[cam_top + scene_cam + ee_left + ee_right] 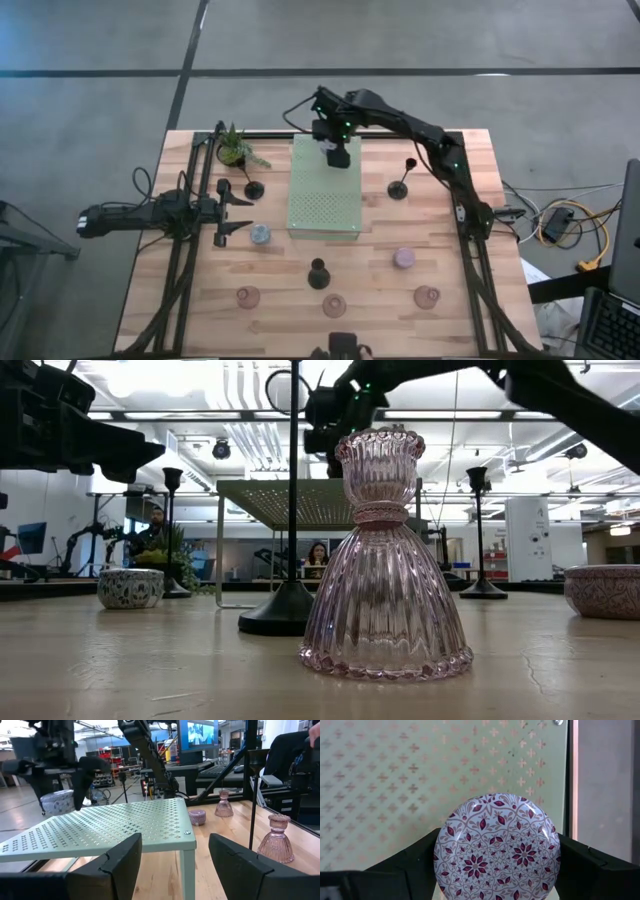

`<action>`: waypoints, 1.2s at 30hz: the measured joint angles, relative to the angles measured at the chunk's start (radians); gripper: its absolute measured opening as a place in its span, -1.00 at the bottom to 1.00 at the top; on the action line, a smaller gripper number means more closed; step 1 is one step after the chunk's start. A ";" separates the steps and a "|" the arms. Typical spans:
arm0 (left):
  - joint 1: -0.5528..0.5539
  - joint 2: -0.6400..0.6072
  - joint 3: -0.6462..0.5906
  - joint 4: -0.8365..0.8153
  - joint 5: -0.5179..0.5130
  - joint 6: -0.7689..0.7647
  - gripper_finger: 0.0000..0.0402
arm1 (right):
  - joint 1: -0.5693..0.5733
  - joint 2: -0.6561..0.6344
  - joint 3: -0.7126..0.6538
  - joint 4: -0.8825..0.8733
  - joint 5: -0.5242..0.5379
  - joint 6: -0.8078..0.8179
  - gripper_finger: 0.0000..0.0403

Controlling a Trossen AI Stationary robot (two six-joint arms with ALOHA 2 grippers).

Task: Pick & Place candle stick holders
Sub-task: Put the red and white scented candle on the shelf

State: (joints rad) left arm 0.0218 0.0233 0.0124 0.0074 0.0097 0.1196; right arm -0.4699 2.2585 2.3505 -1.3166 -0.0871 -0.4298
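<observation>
Right gripper (495, 870) clamped on a round patterned cup (496, 847) with red floral motifs, held over the far end of the pale green perforated stand (325, 195). Left gripper (243, 214) with fingers apart and holding nothing, parked at the table's left side between a black candlestick (253, 187) and a pale blue cup (260, 235). Elsewhere on the wooden table (190, 300): two more black candlesticks, pink glass holders along the near edge, a lilac cup (404, 258), a potted plant (233, 148) in the far left corner.
</observation>
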 joint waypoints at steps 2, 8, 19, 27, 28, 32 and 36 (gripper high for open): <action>0.000 0.000 0.000 0.000 0.000 0.000 0.18 | -0.005 0.015 0.006 0.000 -0.001 0.008 0.44; 0.000 0.000 0.000 0.000 0.000 0.000 0.18 | -0.007 0.031 0.001 0.003 0.000 0.006 0.44; 0.000 0.000 0.000 0.000 0.000 0.000 0.18 | -0.022 0.034 0.002 0.063 0.011 -0.012 0.44; 0.000 0.000 0.000 0.000 0.000 0.000 0.18 | -0.021 0.034 0.001 0.065 0.011 0.008 0.45; 0.000 0.000 0.000 0.000 0.000 0.000 0.18 | -0.021 0.034 0.001 0.065 0.011 0.015 0.47; 0.000 0.000 0.000 0.000 0.000 0.000 0.18 | -0.021 0.034 0.001 0.065 0.011 0.019 0.62; 0.000 0.000 0.000 0.000 0.000 0.000 0.18 | -0.021 0.034 0.001 0.067 0.011 0.015 0.64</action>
State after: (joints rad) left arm 0.0216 0.0235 0.0124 0.0074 0.0097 0.1196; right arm -0.4911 2.2925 2.3516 -1.2499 -0.0765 -0.4145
